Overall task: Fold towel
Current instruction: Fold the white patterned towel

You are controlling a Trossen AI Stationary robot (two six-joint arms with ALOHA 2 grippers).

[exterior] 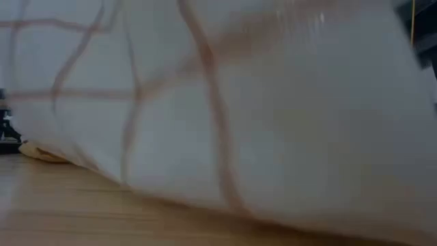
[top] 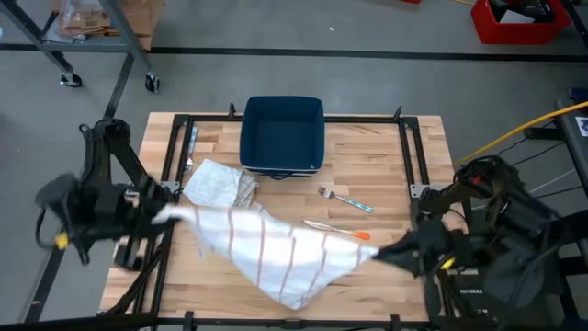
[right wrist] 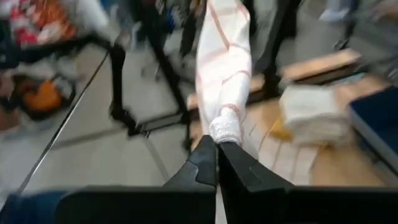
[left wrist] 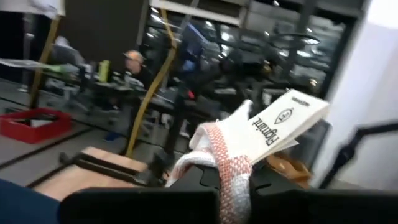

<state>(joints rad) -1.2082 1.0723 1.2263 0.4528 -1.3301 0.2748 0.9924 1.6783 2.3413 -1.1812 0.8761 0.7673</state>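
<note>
Hanging stretched between the two grippers above the table's near half, towel (top: 266,250) running its long axis left to right, middle sagging toward the wood, each arm equally near its own end. Left gripper (top: 163,216) clamping shut on one bunched corner, right gripper (top: 375,253) pinching shut on the opposite corner. Lying just beyond the towel: folded cloth (top: 219,184), fork (top: 344,199), blue tray (top: 281,138).
</note>
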